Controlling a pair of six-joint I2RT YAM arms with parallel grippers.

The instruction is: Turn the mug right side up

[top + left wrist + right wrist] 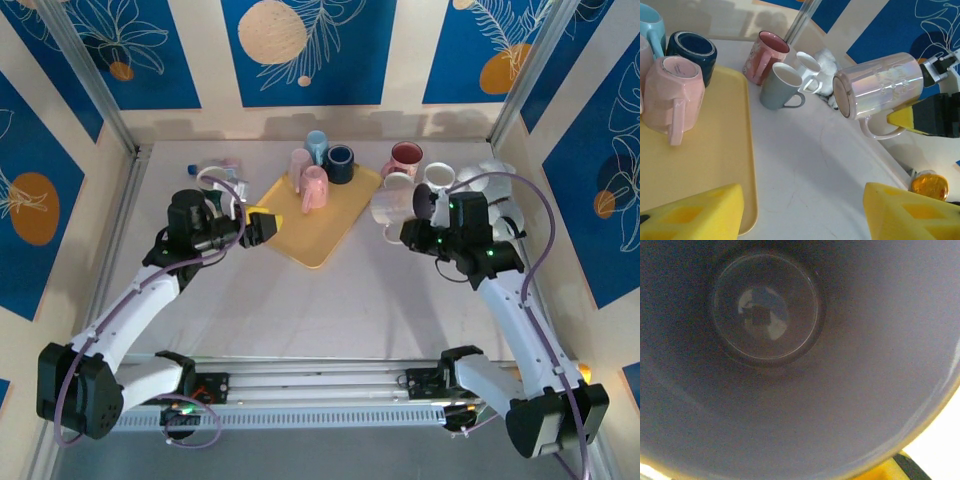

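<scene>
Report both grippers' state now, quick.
Left gripper: open, holding nothing.
Right gripper: closed on the iridescent mug, which lies on its side in the grip.

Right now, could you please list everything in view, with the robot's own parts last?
tray: one, yellow, table centre
pink mugs: two, pale pink, on tray
blue mug: one, light blue, tray's far end
navy mug: one, navy, beside it
rose mug: one, dusky pink, right of tray
grey mug: one, grey, upright beside rose mug
white mug: at least one, white, behind grey mug
pearly mug: one, iridescent, held on its side above table
pale item: one, whitish, far left
left gripper: one, yellow pads, open at tray's left edge
right gripper: one, yellow pads, shut on pearly mug
</scene>
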